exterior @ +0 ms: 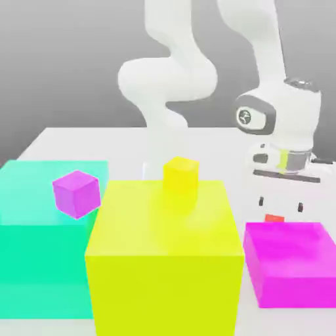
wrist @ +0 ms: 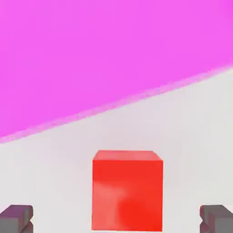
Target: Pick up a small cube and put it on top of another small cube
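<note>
On the white counter (exterior: 79,138), exterior view: the arm reaches down at the exterior view's right, wrist bent so the end effector (exterior: 281,209) points straight at the surface. Directly below it a sliver of the red cube (exterior: 274,218) shows, sitting on the counter just behind the big magenta block (exterior: 294,262). A small yellow cube (exterior: 181,176) rests on top of the big yellow block (exterior: 164,259); a small purple cube (exterior: 77,193) sits on the big teal block (exterior: 46,230). Both are well apart from the red one.

Hand view: red cube (wrist: 127,191) lies centred between the two dark fingertips (wrist: 17,217), one at each side, jaws spread wide and clear of the cube's faces. Magenta block (wrist: 100,54) looms just beyond it.

Progress, as judged: nothing lifted yet. The approach looks about finished, aligned over the cube. Left to do: lower fully, close, lift, carry to another small cube, set down on top.
</note>
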